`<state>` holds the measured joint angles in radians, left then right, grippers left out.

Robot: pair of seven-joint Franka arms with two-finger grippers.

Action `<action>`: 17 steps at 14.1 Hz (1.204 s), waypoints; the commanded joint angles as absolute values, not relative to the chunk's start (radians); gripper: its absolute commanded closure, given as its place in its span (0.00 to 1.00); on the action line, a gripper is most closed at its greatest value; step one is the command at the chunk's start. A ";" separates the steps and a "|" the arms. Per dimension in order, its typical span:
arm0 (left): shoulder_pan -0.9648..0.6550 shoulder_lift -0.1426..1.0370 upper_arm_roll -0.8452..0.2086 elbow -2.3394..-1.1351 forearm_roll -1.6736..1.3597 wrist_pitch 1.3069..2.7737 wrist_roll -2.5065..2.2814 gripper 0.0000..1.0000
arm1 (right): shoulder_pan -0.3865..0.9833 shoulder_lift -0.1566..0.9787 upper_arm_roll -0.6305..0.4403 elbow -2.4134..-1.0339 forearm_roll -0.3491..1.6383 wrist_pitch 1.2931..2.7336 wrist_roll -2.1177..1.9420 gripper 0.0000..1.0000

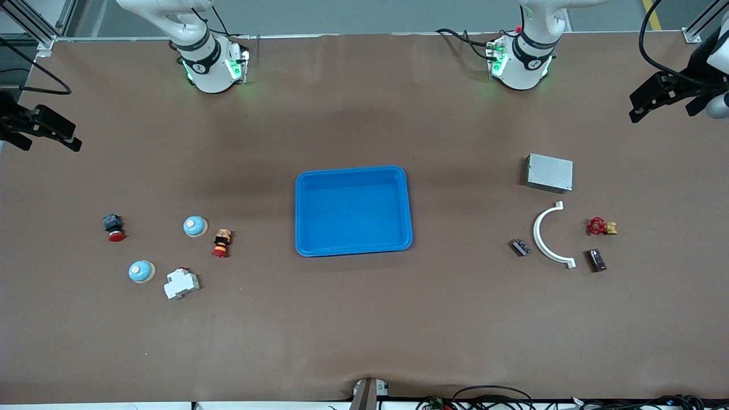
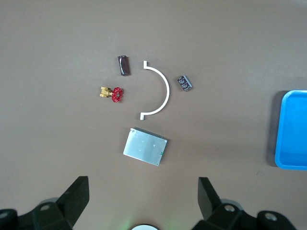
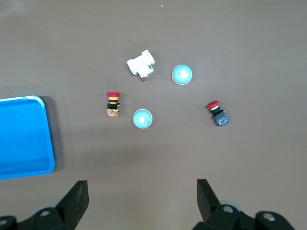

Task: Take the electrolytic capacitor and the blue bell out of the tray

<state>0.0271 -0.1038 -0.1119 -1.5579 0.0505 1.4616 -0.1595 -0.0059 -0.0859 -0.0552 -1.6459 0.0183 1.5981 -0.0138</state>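
Both grippers are seen with fingers spread wide, and nothing is held or touched by either. The left gripper [image 2: 143, 196] is raised over the left arm's end of the table, its two dark fingers [image 2: 76, 194] framing bare brown table [image 1: 364, 330]. The right gripper [image 3: 142, 199] is raised over the right arm's end in the same manner. In the front view each gripper is partly cut off by the picture's edge.

The capacitor [image 1: 596, 260], a small dark cylinder lying on its side, is found at the left arm's end, just beside a white curved bracket [image 1: 548, 236] and nearer to the front camera than a red-handled valve [image 1: 600, 226]. A small black component [image 1: 520, 247] and a grey metal box [image 1: 549, 172] lie nearby; their details are hard to make out.

Two blue bells are seen at the right arm's end: one bell [image 1: 195, 226] beside an orange-and-red button [image 1: 221, 243], the other bell [image 1: 141, 271] beside a white breaker [image 1: 181, 283]. A red-capped switch [image 1: 114, 227] lies apart from them.

The blue tray [image 1: 353, 171] sits mid-table; only one end of it is shown in each wrist view.
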 commanded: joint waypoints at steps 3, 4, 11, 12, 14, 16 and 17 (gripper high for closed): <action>0.009 -0.048 -0.106 -1.523 0.026 1.447 -0.140 0.00 | -0.026 -0.104 -0.043 -1.663 0.012 1.601 -0.018 0.00; 0.011 -0.048 -0.106 -1.523 0.026 1.447 -0.138 0.00 | -0.026 -0.104 -0.043 -1.663 0.012 1.601 -0.018 0.00; 0.018 -0.058 -0.106 -1.522 0.021 1.447 -0.130 0.00 | -0.026 -0.104 -0.044 -1.663 0.017 1.598 -0.018 0.00; 0.021 -0.058 -0.106 -1.511 0.021 1.445 -0.130 0.00 | -0.026 -0.104 -0.044 -1.663 0.017 1.600 -0.018 0.00; 0.018 -0.058 -0.106 -1.505 0.021 1.445 -0.127 0.00 | -0.026 -0.104 -0.045 -1.663 0.017 1.601 -0.018 0.00; 0.015 -0.058 -0.106 -1.505 0.020 1.445 -0.127 0.00 | -0.025 -0.104 -0.044 -1.663 0.017 1.603 -0.018 0.00; 0.014 -0.058 -0.107 -1.505 0.018 1.445 -0.127 0.00 | -0.025 -0.104 -0.044 -1.663 0.017 1.606 -0.018 0.00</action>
<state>0.0160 -0.0519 -0.1116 -1.5152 0.0440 1.4615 -0.1549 -0.0064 -0.0859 -0.0568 -1.6460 0.0183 1.5986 -0.0138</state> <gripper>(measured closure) 0.000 0.000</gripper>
